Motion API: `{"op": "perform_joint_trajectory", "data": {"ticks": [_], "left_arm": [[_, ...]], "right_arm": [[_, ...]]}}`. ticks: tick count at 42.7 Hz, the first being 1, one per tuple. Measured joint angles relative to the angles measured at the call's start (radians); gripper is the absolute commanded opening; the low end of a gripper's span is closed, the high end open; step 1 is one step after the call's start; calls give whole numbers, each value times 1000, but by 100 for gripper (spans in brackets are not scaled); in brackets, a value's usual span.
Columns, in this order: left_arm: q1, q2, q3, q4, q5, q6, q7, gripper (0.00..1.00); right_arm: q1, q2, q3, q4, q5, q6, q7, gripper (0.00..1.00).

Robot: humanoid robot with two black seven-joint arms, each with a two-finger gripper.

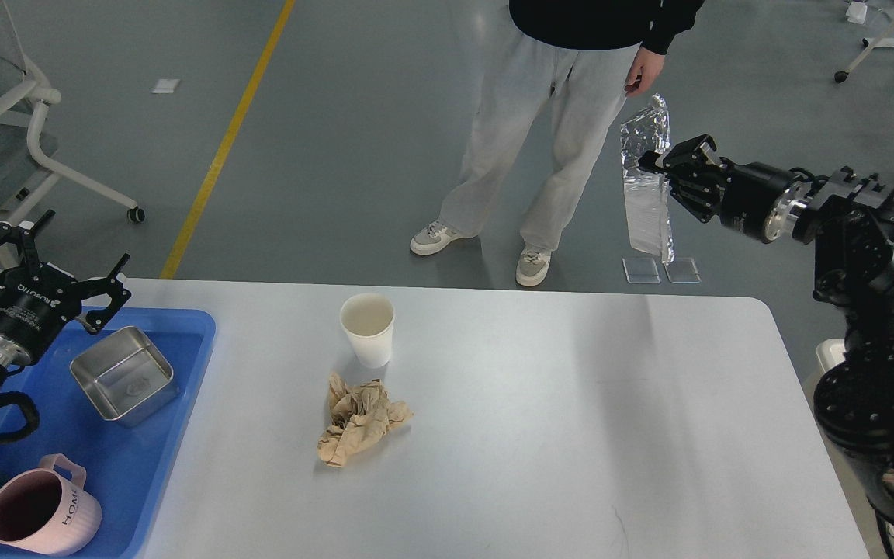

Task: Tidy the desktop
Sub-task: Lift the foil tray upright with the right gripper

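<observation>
The white-grey desktop (540, 419) fills the middle of the head view. On it stand a white paper cup (367, 329) and, just in front of it, a crumpled brown paper (359, 419). My right gripper (660, 164) is raised beyond the desktop's far right corner and is shut on a crinkled silver foil bag (646, 186) that hangs down from it. My left gripper (47, 260) is open and empty above the far end of the blue tray (136, 466).
The blue tray at the left holds a square steel container (123, 374) and a pink mug (42, 511). A person (548, 116) stands just beyond the far edge. Office chair bases stand at the far left and far right.
</observation>
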Motion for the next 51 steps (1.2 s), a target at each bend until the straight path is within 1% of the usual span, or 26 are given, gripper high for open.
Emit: {"op": "perform_joint_trajectory", "data": {"ticks": [5,11,14,17,21,25,32,37,41,46,51], "left_arm": [[0,2,0,0,1,0,2,98],[1,10,0,0,3,0,2,98],[2,11,0,0,3,1,2,98],[2,11,1,0,4,1,4,98],[3,10,1,0,5,2,5,98],[3,8,2,0,6,1,6,98],[13,8,2,0,7,1,6,98],[15,9,2,0,8,1,6,98],[15,9,2,0,8,0,6,98],[16,11,2,0,8,0,7,98],[16,12,2,0,8,0,7,98]], "right_arm": [[-74,89,-3,-122,4,5,7,0],[-109,150,-85,-226,2,19,31,0],[-109,171,-109,-273,6,45,36,0],[-101,214,-119,-353,15,75,39,0],[-97,240,-124,-418,33,79,40,0],[-97,244,-142,-440,58,80,40,0],[-106,234,-142,-433,72,80,38,0],[-114,177,-139,-408,76,80,30,0],[-110,109,-138,-330,76,53,19,0],[-80,-2,-138,-186,76,-13,7,0],[-40,-89,-118,-51,78,-49,-12,0]]}}
